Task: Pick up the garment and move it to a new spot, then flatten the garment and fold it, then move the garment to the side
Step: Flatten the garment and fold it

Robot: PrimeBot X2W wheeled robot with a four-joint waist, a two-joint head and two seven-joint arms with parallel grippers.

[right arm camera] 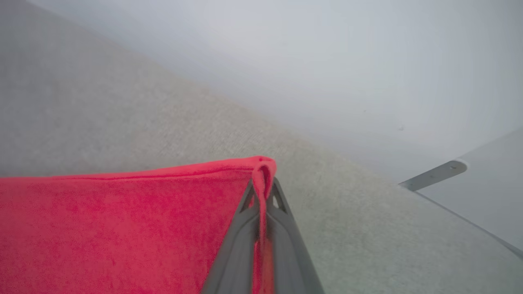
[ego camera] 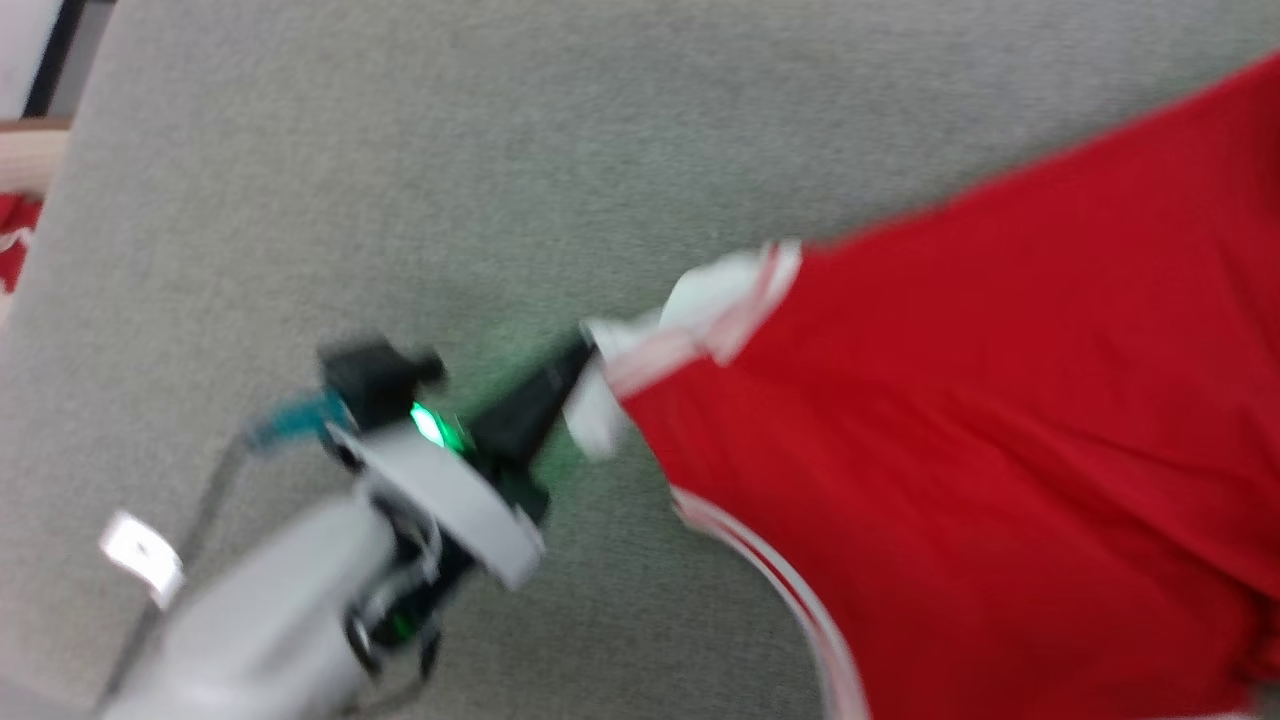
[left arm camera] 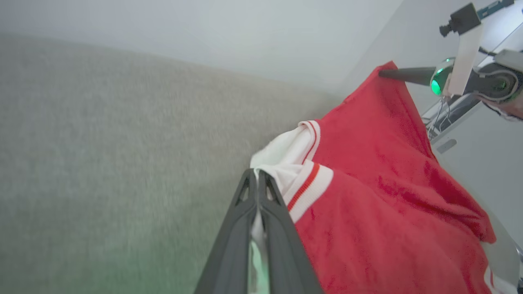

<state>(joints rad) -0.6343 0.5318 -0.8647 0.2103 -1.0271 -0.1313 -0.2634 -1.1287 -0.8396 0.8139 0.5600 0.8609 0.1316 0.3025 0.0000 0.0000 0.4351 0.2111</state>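
Red thin garment (ego camera: 1000, 420) spans between both arms over the grey fabric surface (ego camera: 350, 150). The left gripper (ego camera: 588, 358) is clamped on its white-trimmed edge and the right gripper (right arm camera: 261, 185) pinches a red corner. Both bites look small, so a sharp tug could slip either hold.

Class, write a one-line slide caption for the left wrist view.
Left hand pinches the white striped trim of the red jersey; right hand holds its far corner.
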